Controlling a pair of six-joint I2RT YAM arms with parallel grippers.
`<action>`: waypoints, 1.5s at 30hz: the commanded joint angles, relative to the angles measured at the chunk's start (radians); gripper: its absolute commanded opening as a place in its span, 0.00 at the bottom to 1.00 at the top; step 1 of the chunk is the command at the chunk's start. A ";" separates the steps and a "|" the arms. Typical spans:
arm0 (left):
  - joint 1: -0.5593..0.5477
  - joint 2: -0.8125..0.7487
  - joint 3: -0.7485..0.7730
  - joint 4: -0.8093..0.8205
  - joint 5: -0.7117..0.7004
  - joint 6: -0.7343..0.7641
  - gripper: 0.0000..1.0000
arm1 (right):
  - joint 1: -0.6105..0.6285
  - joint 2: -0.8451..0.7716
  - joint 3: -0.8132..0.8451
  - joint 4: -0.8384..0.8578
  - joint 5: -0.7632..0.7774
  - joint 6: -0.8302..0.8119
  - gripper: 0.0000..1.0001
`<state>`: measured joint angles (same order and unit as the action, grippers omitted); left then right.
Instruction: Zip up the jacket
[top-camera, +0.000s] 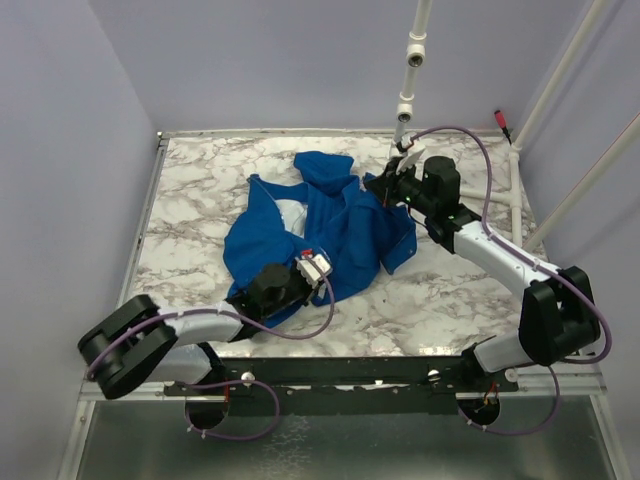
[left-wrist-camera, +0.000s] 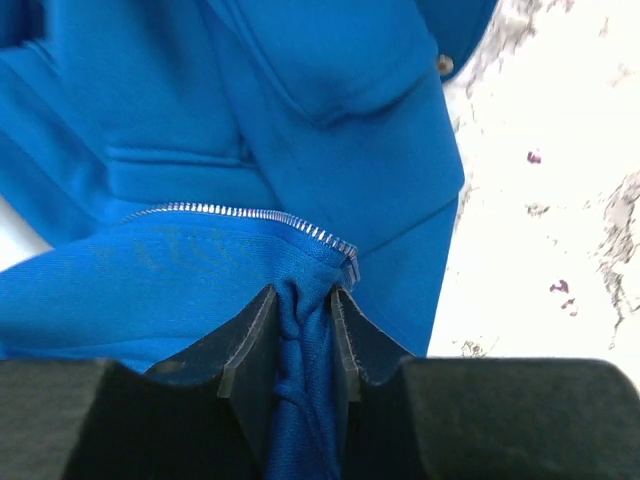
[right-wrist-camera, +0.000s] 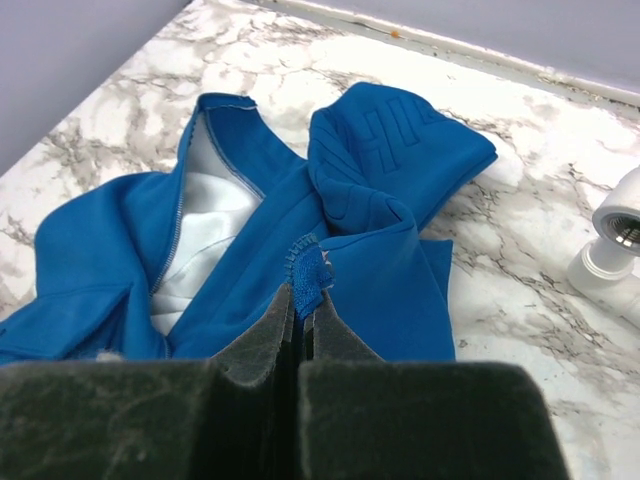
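Royal-blue jacket lies rumpled mid-way across the marble table, front open, pale lining showing. The left gripper pinches a bunched fold beside the zipper teeth at the near hem. The right gripper clamps a thin edge below the hood. Either slim hold could slip under tension, and gathered cloth might jam the zip.

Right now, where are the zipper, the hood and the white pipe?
zipper (left-wrist-camera: 240, 213): left wrist view, middle of the silver teeth.
hood (right-wrist-camera: 400, 140): right wrist view, on the raised letters.
white pipe (right-wrist-camera: 612, 238): right wrist view, on its end fitting.
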<state>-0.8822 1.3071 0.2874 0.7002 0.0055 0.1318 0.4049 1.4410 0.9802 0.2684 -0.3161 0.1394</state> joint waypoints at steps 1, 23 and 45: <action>0.058 -0.187 -0.001 -0.142 0.082 0.015 0.28 | 0.002 0.028 0.027 0.033 0.033 -0.045 0.01; 0.334 -0.296 0.815 -0.793 0.458 0.135 0.26 | 0.015 -0.083 0.028 0.356 -0.863 0.149 0.01; 0.334 -0.298 0.911 -0.914 0.776 0.050 0.27 | 0.075 -0.127 0.052 0.422 -1.067 0.262 0.01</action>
<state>-0.5499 1.0084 1.1690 -0.2802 0.6800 0.2672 0.4671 1.2972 0.9936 0.6338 -1.3117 0.3504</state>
